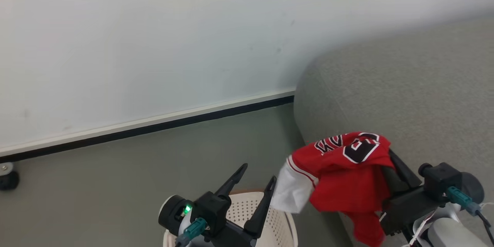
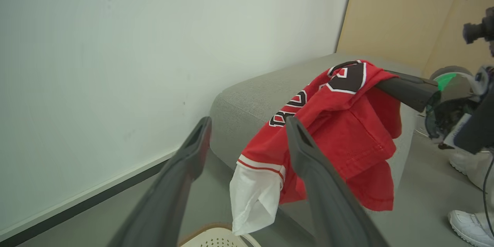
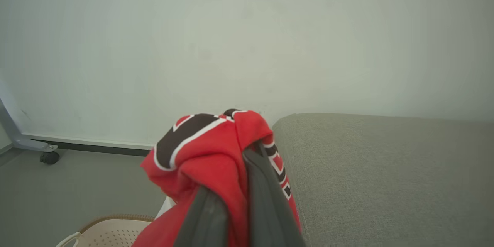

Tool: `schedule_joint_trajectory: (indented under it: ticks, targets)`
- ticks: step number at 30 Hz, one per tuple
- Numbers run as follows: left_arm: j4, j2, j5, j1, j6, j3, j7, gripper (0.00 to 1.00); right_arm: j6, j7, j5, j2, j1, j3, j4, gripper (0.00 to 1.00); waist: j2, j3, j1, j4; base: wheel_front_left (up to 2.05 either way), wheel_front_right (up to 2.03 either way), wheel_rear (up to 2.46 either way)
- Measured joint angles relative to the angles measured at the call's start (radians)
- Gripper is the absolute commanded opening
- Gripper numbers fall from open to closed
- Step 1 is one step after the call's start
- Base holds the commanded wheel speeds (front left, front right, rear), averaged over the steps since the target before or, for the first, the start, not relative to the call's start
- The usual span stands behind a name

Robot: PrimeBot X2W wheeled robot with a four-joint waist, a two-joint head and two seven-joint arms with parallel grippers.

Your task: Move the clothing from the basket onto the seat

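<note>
Grey sofa, white wall; 1 red jersey pinched by R gripper, L gripper spread, 1 basket

Grey floor carries the basket beside the seat

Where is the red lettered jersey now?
The jersey hangs lower right in the head view, from the right gripper, before the grey woven sofa, above the cream basket.

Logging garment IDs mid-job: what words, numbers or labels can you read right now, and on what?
Red jersey, lettering: black with white outline, creased and partly folded under, not readable.
Same jersey, numeral: large black figure, folded over, cannot tell which.
No other text is legible.
</note>
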State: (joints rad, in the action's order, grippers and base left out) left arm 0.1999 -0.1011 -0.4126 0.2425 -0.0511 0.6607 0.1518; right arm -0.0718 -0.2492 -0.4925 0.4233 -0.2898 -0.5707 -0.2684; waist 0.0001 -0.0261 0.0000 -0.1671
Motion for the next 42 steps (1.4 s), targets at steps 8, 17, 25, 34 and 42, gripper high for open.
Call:
schedule_joint_trajectory:
  ticks: [8, 17, 25, 34, 42]
  targets:
    - [0.000, 0.004, 0.001, -0.005, 0.009, 0.025, 0.001, 1.00, -0.017, 0.000, 0.005, 0.029, 0.018, 0.037, 0.070, 0.00, 0.0000, 0.008, 0.0000, -0.094, 0.00, 0.00, 0.00]
    - [0.003, 0.008, 0.004, -0.005, 0.017, 0.037, 0.006, 1.00, -0.017, 0.000, 0.010, 0.039, 0.038, 0.052, 0.107, 0.00, 0.0000, 0.024, 0.0000, -0.196, 0.00, 0.00, 0.00]
    - [0.006, 0.012, 0.010, 0.000, 0.025, 0.059, -0.002, 1.00, -0.018, 0.000, 0.009, 0.048, 0.053, 0.075, 0.120, 0.00, 0.0000, 0.061, 0.0000, -0.231, 0.00, 0.00, 0.00]
    - [-0.010, -0.004, 0.037, 0.035, 0.025, 0.050, -0.019, 1.00, 0.028, 0.000, -0.001, 0.053, -0.131, 0.106, 0.077, 0.00, 0.0000, 0.132, 0.0000, -0.215, 0.00, 0.00, 0.00]
    - [-0.051, -0.026, 0.049, 0.102, 0.016, 0.018, -0.037, 1.00, 0.091, 0.014, -0.028, 0.037, -0.442, 0.155, -0.076, 0.00, 0.0000, 0.208, 0.0001, -0.204, 0.00, 0.00, 0.00]
